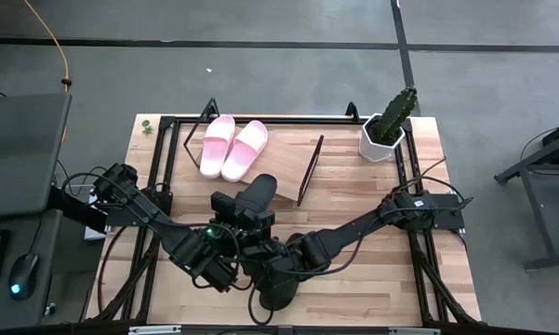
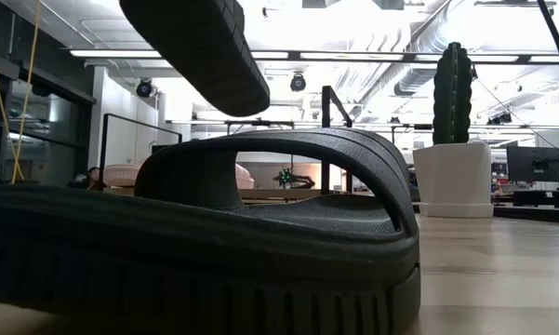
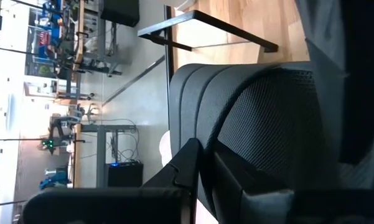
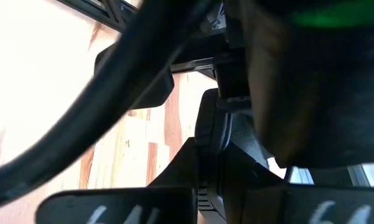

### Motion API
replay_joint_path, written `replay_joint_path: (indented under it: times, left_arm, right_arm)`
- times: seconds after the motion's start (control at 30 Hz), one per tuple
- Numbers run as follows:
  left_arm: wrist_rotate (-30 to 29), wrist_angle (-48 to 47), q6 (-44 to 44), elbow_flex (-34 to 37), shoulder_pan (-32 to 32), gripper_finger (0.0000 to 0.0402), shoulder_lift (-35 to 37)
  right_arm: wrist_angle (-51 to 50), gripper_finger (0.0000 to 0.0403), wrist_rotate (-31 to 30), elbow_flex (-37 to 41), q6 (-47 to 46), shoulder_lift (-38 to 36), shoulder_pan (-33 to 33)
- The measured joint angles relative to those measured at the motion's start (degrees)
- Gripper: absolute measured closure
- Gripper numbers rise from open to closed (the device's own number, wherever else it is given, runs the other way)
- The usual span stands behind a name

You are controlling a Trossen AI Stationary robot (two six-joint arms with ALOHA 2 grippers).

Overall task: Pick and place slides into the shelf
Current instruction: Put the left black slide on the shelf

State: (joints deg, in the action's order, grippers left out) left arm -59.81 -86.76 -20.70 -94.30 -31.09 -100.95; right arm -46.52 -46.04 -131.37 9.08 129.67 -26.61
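Observation:
Two pale pink slides (image 1: pixel 232 147) lie side by side on the left of the slanted shelf board (image 1: pixel 284 167). One black slide (image 1: pixel 257 199) is lifted; its ribbed sole shows high in the low view (image 2: pixel 205 46). The other black slide (image 1: pixel 279 287) lies sole down on the table near the front edge and fills the low view (image 2: pixel 260 242). My left gripper (image 3: pixel 218 174) is shut on the lifted slide. My right gripper (image 4: pixel 218 174) is close beside it (image 1: pixel 263 256), shut on a black slide's strap. My left arm hides which slide that is. My left gripper pinches the black slide's broad strap at its edge (image 3: pixel 205 134). One finger (image 3: pixel 188 163) is on the ribbed outer side and the other is under the strap, against the mesh lining. The slide is lifted clear of the table. My right gripper pinches a black strap's edge (image 4: pixel 206 146) between its two fingers. One finger (image 4: pixel 177 163) is on the ribbed outer side and the other is on the mesh side. My left arm covers the rest of the hold.
A cactus in a white pot (image 1: pixel 387 130) stands at the table's far right, also in the low view (image 2: pixel 451 140). The shelf's black wire frame (image 1: pixel 309 169) rises at the board's right end. The board's right half is bare wood.

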Motion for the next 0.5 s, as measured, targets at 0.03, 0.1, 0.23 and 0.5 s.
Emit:
replay_joint_path:
  times: [0.03,0.1,0.23,0.5]
  left_arm:
    - [0.13,-0.12,0.44,0.00,0.03,0.0380,0.00]
    - [0.23,-0.26,0.80,0.00,0.03,0.0380,0.00]
    - [1.08,-0.30,1.04,0.00,0.03,0.0380,0.00]
    - [1.34,-1.45,1.23,0.06,-0.02,0.0326,0.00]
  right_arm:
    - [-0.02,0.0393,0.04,0.00,-0.02,0.02,0.04]
    - [-0.04,0.0395,0.02,0.00,-0.02,0.02,0.08]
    - [-0.09,0.0398,0.92,0.00,-0.04,0.02,0.46]
    - [-0.95,0.0398,1.71,0.00,-0.73,0.02,1.05]
